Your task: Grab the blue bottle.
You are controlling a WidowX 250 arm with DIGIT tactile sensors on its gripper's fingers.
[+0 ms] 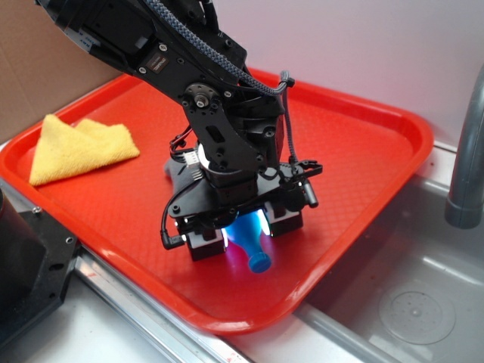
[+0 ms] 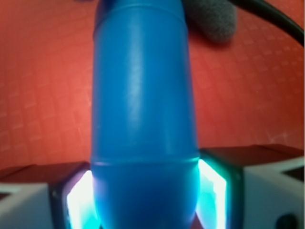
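In the exterior view the gripper (image 1: 243,227) sits low over the red tray (image 1: 363,151), at lower centre of the frame, with the blue bottle (image 1: 249,243) lying on its side between the two fingers and its neck and flared mouth poking out toward the tray's near edge. The wrist view fills with the bottle's body (image 2: 143,109) running up the middle of the frame, and the lit finger pads (image 2: 80,202) hug it on both sides at the bottom with no visible gap, so the jaws look closed on the bottle at the wide part of its body, though how firm the contact is cannot be told. To do this grasp well, I judge the pads should stay centred on the fat section rather than the taper toward the neck, since glossy plastic of this shape will likely squirt out if squeezed on a slope. The squeeze wants to be firm and even before any lift, and the lift straight up, so the bottle does not roll or swing. A grey fuzzy object (image 2: 212,19) lies near the bottle's far end at upper right of the wrist view, and a yellow cloth (image 1: 79,147) rests well apart at the tray's upper left; neither crowds the grip.
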